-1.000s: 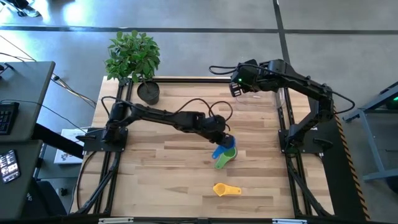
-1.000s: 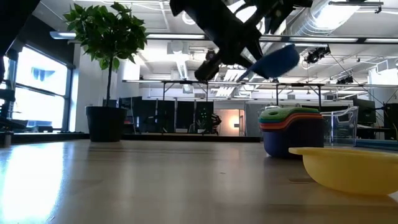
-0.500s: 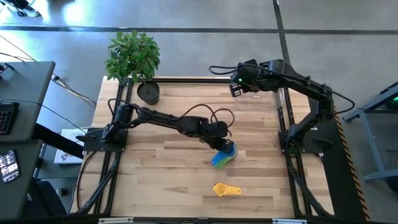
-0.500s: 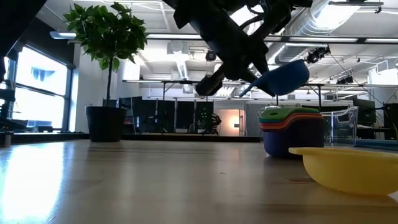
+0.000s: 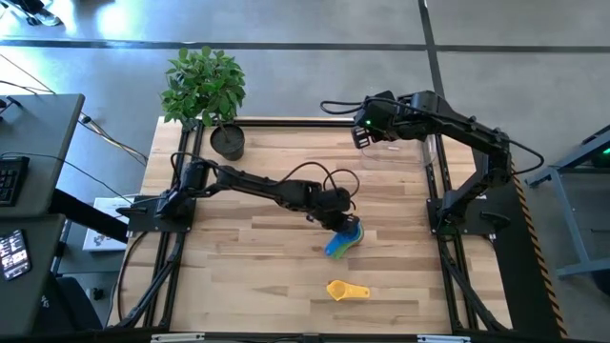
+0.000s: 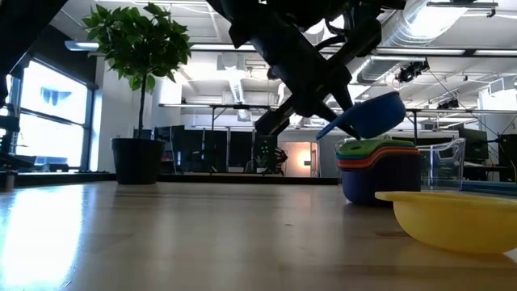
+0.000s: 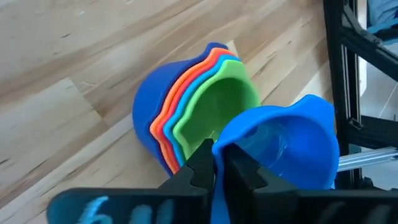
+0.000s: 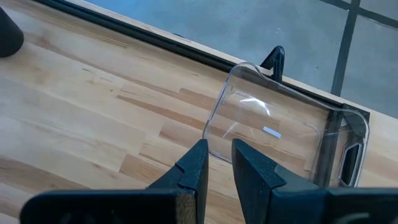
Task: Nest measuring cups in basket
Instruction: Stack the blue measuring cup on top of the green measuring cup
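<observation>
the left gripper (image 7: 217,163) pinches the rim of a blue measuring cup (image 7: 280,146), its fingers closed tight on the thin plastic, and holds the cup tilted in the air just above a nested stack of cups (image 7: 186,115) standing mid-table. in the low view the blue measuring cup (image 6: 367,115) hangs clear of the stack (image 6: 378,170), whose green cup sits innermost, with teal, orange and a dark blue outer cup around it. a yellow measuring cup (image 5: 345,290) lies alone nearer the table's front edge, well apart from the stack (image 5: 345,238). the right gripper (image 8: 216,163) hovers at the far side of the table over the clear basket (image 8: 280,134), fingers drawn to a narrow gap and holding nothing. a potted plant (image 5: 208,93) stands at the table's far left corner.
</observation>
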Available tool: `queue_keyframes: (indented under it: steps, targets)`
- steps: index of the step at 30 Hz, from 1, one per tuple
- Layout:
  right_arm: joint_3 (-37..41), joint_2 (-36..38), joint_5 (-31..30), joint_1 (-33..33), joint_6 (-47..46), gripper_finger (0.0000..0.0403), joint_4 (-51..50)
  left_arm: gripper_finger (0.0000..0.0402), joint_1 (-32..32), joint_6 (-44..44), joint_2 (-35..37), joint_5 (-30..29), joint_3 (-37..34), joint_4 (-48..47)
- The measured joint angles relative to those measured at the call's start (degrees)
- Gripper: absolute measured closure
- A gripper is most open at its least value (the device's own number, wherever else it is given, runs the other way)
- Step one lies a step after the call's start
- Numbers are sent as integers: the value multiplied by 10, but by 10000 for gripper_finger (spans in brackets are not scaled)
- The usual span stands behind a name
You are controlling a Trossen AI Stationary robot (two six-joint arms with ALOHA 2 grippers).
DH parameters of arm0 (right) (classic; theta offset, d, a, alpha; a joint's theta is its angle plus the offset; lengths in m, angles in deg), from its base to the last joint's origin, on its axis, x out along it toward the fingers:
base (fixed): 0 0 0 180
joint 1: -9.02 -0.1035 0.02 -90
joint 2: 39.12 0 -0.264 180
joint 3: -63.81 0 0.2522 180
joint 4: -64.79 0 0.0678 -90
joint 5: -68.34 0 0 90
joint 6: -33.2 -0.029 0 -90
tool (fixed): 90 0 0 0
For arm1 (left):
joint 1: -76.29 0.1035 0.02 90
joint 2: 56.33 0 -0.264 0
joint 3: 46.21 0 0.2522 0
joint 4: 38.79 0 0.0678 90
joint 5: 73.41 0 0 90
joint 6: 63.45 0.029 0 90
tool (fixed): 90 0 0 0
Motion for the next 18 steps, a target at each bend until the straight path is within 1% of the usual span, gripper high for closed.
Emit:
queue_keyframes:
  steps: [9, 18]
  targets:
    - [0, 0, 1, 0, 1, 339, 0, 368, 13, -1, 0, 5, 0, -3]
    - [0, 0, 1, 0, 5, 339, 0, 356, 12, 10, 0, 29, 0, -3]
